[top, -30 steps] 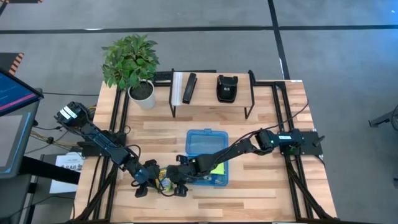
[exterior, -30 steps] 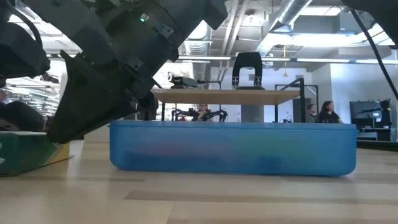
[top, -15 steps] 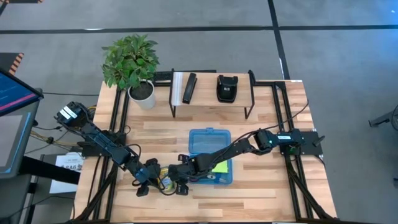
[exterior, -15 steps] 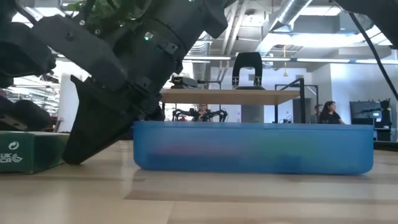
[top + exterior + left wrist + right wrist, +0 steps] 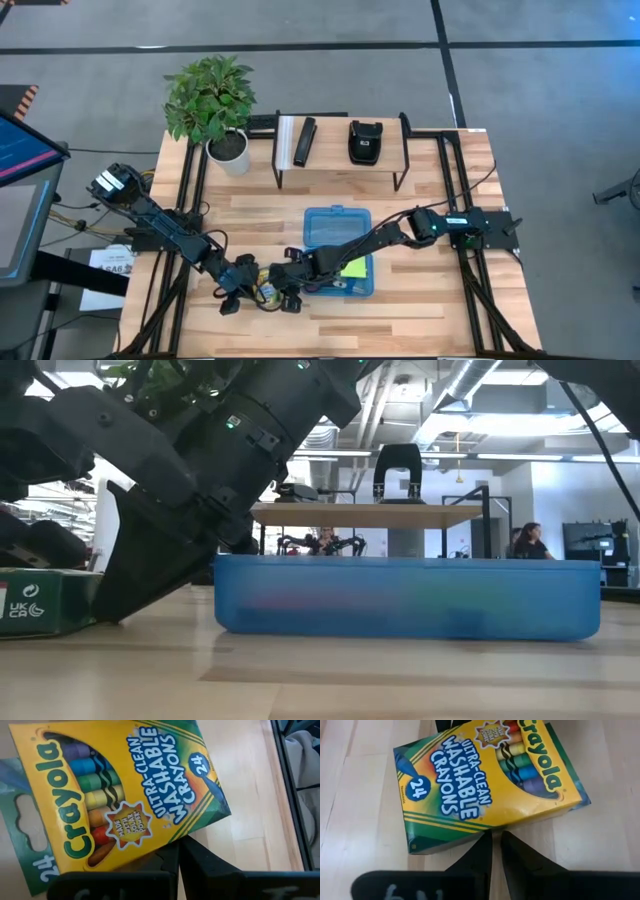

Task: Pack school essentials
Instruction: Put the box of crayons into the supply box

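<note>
Crayon box (image 5: 485, 782) flat on table, long axis between claws | left claw (image 5: 180, 865) closed, empty | right claw (image 5: 496, 852) partly open, empty

Setting: robotics lab or open workshop | Evidence: exposed ceiling ducts (image 5: 480, 390) and strip lights hanging overhead | people (image 5: 527, 540) standing at benches far behind the right gripper (image 5: 290, 297) | wooden worktable (image 5: 440, 320) sitting on grey floor

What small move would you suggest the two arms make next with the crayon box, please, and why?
Probably open one claw. The left claw sits shut and the right claw partly open beside the crayon box, which lies flat on the table, outside the blue bin.
</note>
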You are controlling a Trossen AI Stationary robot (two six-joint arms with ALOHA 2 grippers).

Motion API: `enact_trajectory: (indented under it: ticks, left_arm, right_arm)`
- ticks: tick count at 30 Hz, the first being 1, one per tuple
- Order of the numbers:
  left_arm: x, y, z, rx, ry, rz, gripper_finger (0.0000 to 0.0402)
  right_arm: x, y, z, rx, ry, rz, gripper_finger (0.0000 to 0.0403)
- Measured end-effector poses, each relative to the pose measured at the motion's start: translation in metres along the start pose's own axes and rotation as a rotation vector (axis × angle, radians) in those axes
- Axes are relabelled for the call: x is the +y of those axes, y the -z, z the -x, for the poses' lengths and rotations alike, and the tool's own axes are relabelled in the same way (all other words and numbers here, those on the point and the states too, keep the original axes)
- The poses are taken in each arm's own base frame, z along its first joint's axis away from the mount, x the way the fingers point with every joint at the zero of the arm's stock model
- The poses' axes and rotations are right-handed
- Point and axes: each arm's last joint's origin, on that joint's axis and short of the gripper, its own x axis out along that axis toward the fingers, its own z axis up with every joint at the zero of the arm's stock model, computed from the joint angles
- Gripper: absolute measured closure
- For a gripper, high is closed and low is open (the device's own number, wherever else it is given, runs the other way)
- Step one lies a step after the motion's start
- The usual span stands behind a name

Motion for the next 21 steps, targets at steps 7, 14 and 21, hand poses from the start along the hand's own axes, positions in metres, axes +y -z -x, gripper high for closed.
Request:
enact_trajectory:
  ticks: [7,14,21]
  left_arm:
    - [-0.011,-0.015,0.008,-0.067,0.041,-0.048,0.0401]
    - [-0.023,-0.037,0.021,-0.089,0.027,-0.121,0.0401]
    - [-0.025,-0.048,0.024,-0.114,-0.01,-0.153,0.0402]
  right_arm:
    - [-0.001,-0.006,0.007,0.029,0.011,-0.003,0.0337]
    - [0.005,-0.022,0.027,0.062,0.025,0.029,0.034]
    - [0.007,-0.028,0.04,0.113,0.057,0.054,0.0372]
